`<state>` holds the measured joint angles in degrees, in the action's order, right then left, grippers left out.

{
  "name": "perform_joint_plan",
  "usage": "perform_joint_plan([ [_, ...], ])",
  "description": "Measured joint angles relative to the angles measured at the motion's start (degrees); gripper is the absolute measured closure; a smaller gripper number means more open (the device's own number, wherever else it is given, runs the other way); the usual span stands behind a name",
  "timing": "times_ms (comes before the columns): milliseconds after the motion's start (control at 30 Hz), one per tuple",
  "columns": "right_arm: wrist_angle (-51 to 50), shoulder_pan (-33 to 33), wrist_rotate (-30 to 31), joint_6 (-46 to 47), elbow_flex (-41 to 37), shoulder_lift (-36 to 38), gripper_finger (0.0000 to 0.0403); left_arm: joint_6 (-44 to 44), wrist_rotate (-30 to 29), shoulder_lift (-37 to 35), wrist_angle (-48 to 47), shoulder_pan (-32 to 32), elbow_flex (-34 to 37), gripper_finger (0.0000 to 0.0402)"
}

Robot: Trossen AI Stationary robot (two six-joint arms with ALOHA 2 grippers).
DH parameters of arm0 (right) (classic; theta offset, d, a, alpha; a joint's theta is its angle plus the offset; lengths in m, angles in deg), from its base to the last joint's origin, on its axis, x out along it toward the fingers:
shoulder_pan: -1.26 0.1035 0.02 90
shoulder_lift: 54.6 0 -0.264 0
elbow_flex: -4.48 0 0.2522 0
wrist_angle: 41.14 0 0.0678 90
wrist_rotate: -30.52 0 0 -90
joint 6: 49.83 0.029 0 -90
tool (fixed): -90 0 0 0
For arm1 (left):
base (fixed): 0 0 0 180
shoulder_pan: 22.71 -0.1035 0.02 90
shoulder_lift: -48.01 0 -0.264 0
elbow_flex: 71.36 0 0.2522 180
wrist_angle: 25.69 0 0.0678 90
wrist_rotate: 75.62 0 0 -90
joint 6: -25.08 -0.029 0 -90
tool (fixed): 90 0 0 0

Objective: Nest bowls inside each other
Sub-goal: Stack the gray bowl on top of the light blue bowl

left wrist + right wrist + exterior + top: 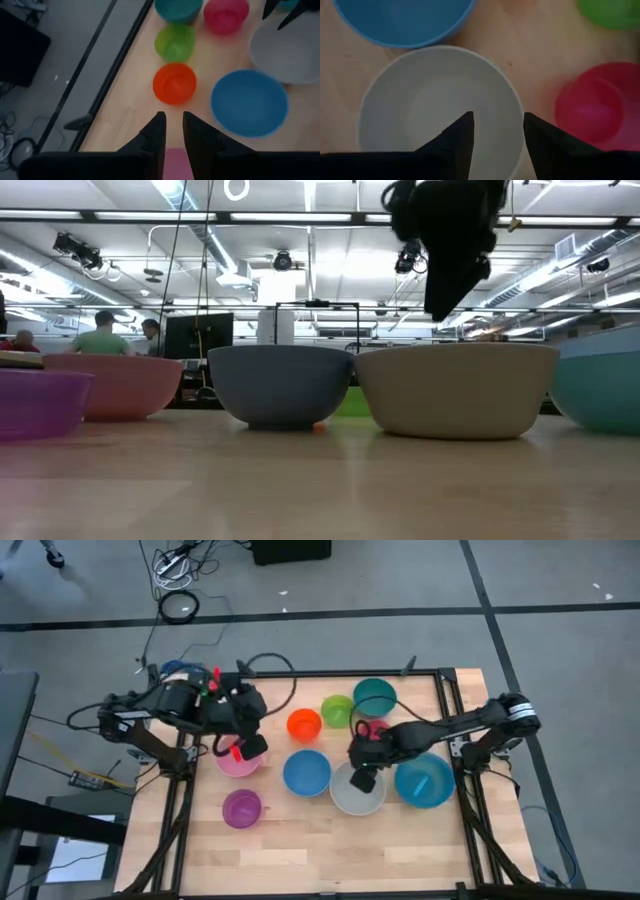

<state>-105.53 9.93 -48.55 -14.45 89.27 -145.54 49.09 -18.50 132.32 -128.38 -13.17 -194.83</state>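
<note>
Several bowls sit upright on their bases on the wooden table: orange (304,724), lime (337,710), teal (374,696), magenta (373,727), blue (306,772), white (357,792), a large light blue one (424,782), purple (242,808) and pink (236,762). My right gripper (495,125) hangs open just above the white bowl (435,105). One finger is over the bowl's hollow, the other over its rim on the magenta bowl's (592,107) side. My left gripper (173,117) hovers over the pink bowl (177,162), its fingers a narrow gap apart with nothing between them.
Black frame rails (445,710) run along the table's left, right and far sides. Bare wood lies along the near edge (330,850). In the low view the bowls stand in a row, with the right gripper (450,280) above the white one (455,390). People sit in the room behind.
</note>
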Motion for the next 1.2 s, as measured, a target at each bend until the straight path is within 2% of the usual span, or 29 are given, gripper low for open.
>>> perform_joint_plan([
  [233, 1.3, -2.9, -2.2, -4.0, 0.0, -4.2, 0.0243, 0.0, 0.1, 0.0, -0.4, 0.0, 3.2, 0.0327],
  [1033, 5.6, -5.0, -0.1, -9.6, 0.0, -13.6, 0.0243, -1.0, 0.0, 0.0, 0.9, 0.0, 3.3, 0.0327],
  [1133, 6.6, -5.0, -0.1, -10.1, 0.0, -14.3, 0.0256, -1.0, 0.0, 0.0, 0.9, 0.0, 3.3, 0.0327],
  [1200, 7.0, -5.0, -0.1, -10.2, 0.0, -14.5, 0.028, -1.0, -0.1, 0.0, 0.7, 0.0, 3.3, 0.0327],
])
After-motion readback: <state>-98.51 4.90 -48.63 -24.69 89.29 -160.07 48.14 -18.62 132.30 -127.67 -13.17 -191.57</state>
